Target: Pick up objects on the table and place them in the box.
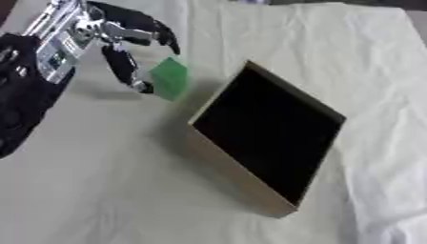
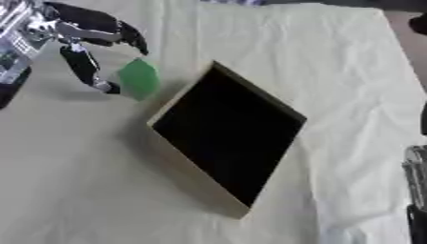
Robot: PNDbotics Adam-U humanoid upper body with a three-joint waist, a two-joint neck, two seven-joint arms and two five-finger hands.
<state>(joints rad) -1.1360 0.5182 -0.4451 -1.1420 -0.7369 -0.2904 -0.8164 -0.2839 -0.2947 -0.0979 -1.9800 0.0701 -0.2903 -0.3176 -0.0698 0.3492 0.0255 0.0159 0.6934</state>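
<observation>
A green block (image 1: 171, 78) hangs above the cloth just left of the box's far corner. My left hand (image 1: 125, 35) reaches in from the upper left, and its thumb and a curled finger pinch the block at its lower and upper edges. The box (image 1: 236, 167) is tan with a dark inside, and it lies askew in the middle of the table with nothing visible in it. A silver and black part of my right hand (image 2: 415, 183) shows at the right edge of the right eye view, away from the box.
A wrinkled cream cloth (image 1: 100, 190) covers the table. My left arm's dark forearm (image 1: 21, 100) fills the left edge. The table's far edge runs along the top, with a dark floor strip (image 2: 409, 28) at the upper right.
</observation>
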